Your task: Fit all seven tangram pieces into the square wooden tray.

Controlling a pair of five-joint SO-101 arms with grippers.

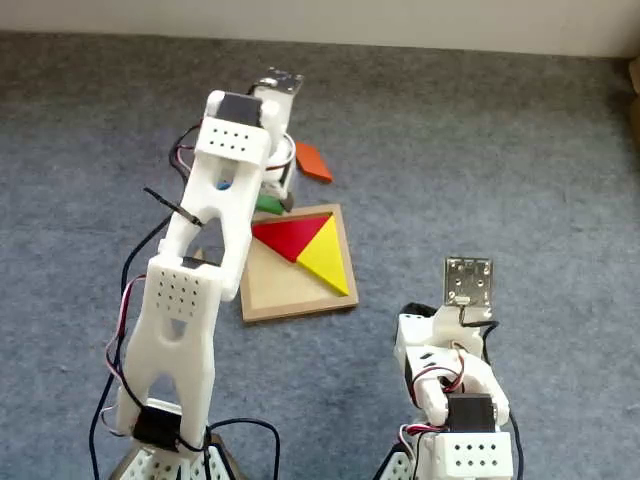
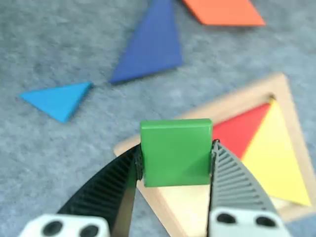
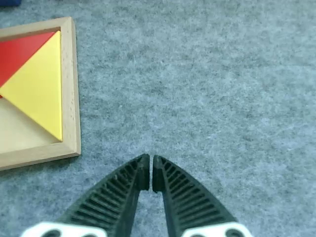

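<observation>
My left gripper (image 2: 176, 160) was clamped on the glossy green square (image 2: 176, 143), at a corner of the wooden tray (image 2: 232, 101) — red triangle (image 2: 237, 131) and yellow triangle (image 2: 276, 168) lay flat inside. Beyond, on the grey carpet (image 2: 59, 39), lay the dark blue triangle (image 2: 150, 47), light blue triangle (image 2: 57, 98) and orange parallelogram (image 2: 222, 11). My right gripper (image 3: 150, 173) had its ribbed fingers (image 3: 123, 192) together — just beside the tray.

You can take the tray (image 1: 285, 288) as landmark: two large triangles (image 1: 290, 235) (image 1: 325, 258) lie in its far right part, the square piece (image 2: 175, 143) sits in the left gripper (image 2: 176, 154) over its far left corner, a parallelogram (image 1: 313, 161) and two more triangles (image 2: 150, 44) (image 2: 58, 98) lie beyond its far edge, and the right gripper (image 3: 150, 173) is off its right side.
</observation>
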